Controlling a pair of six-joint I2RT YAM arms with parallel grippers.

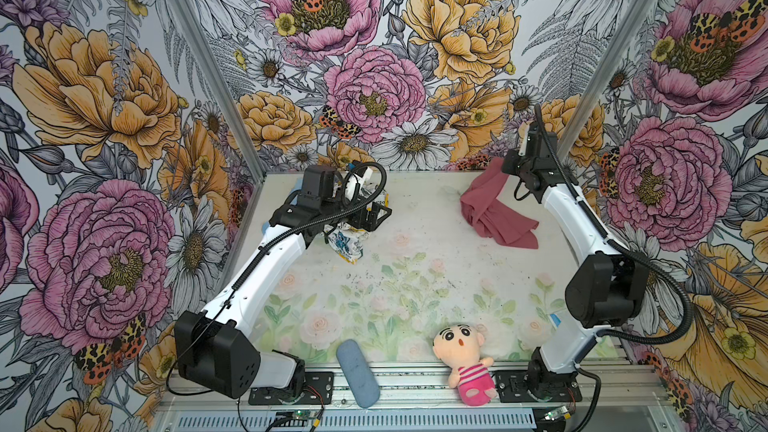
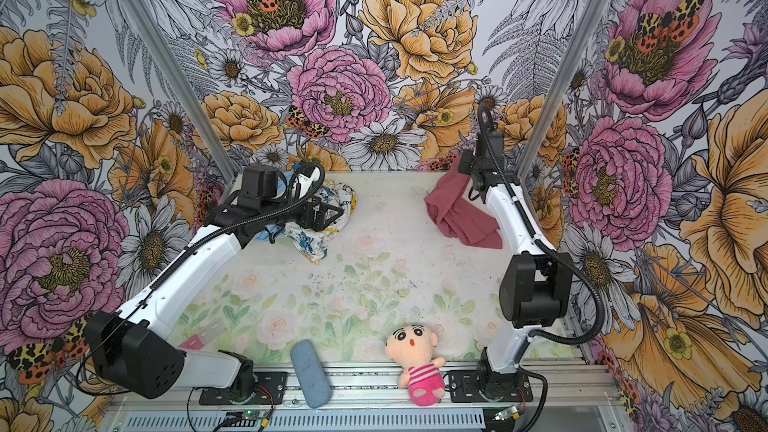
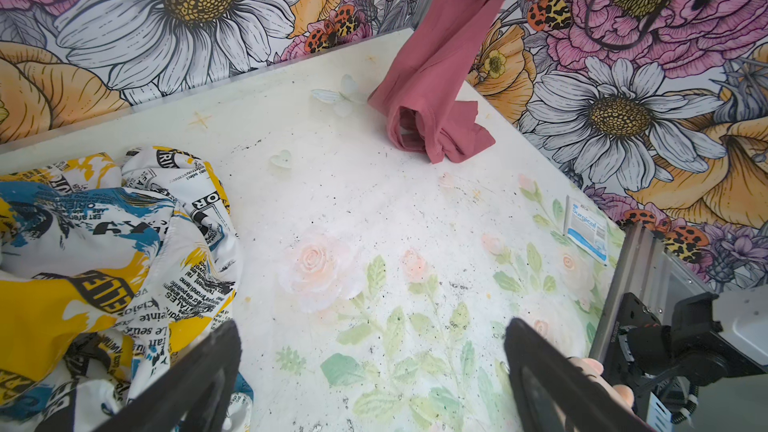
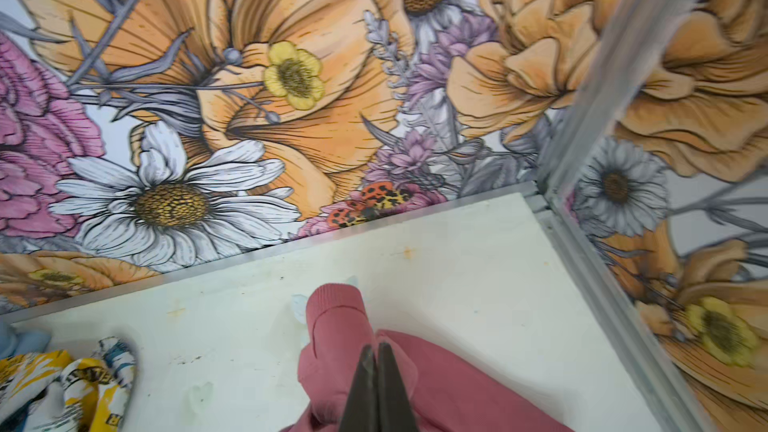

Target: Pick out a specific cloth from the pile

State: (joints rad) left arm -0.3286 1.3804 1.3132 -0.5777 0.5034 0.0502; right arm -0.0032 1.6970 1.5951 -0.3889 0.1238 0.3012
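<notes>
- Top views: pink cloth (image 1: pixel 494 214) hangs half-lifted, tail on desk (image 1: pixel 415 276), well apart from pile (image 1: pixel 347 238).
- Left wrist: left fingers (image 3: pixel 203 371) wide, empty.
- Right wrist: right fingers (image 4: pixel 361 388) clamp the pink cloth; I reckon only setting down remains.

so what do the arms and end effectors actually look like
The left arm and right arm share white shell links, bulky black joints and a black ribbed cable along each. The left end effector and right end effector have slim black fingers.
</notes>
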